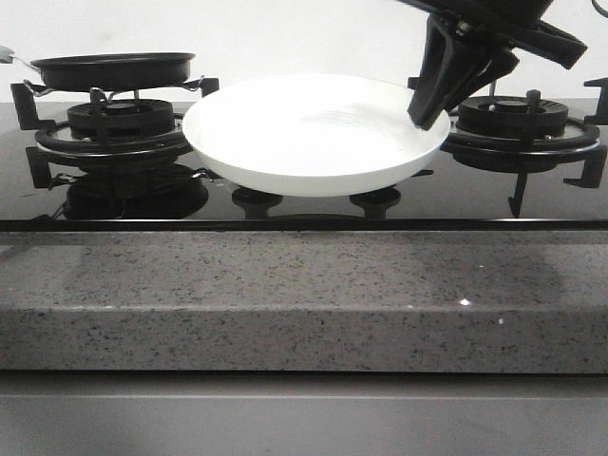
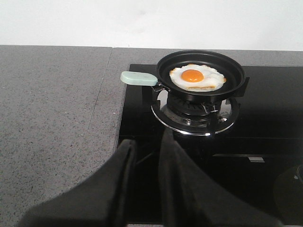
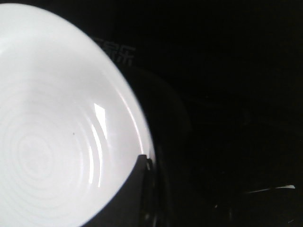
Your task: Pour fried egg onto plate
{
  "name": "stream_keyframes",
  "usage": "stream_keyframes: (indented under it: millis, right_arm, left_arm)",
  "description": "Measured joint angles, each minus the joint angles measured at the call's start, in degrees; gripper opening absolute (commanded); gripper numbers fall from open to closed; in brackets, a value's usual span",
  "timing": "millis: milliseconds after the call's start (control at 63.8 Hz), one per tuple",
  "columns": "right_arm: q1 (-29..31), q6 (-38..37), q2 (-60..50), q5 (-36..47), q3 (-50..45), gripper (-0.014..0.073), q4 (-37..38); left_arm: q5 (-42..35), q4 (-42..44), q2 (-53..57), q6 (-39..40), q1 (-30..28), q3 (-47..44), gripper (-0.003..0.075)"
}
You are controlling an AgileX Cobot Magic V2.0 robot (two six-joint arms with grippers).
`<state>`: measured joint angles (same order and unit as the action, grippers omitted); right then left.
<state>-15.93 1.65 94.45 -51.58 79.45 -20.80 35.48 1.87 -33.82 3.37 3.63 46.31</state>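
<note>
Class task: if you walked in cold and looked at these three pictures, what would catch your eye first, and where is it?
First the round glossy white plate, mid-stove between the burners, with the right claw at its right rim. Then the fried egg, white with an orange yolk, lying in the small black frying pan on the left burner, its pale green handle sticking out sideways.

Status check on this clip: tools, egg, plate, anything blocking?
Right tool at the plate rim, grip unclear. Left tool nearly closed, short of the pan. Fried egg in pan on left burner. No obstruction seen.
</note>
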Motion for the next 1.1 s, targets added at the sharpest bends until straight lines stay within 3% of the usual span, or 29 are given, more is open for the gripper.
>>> stream_keyframes:
  millis: [1097]
  right_arm:
    - [0.0, 0.0, 0.0, 0.0, 0.0, -0.0069, -0.1]
  left_arm:
    - [-1.2, -0.9, -0.1, 0.0, 0.0, 0.0, 0.0133]
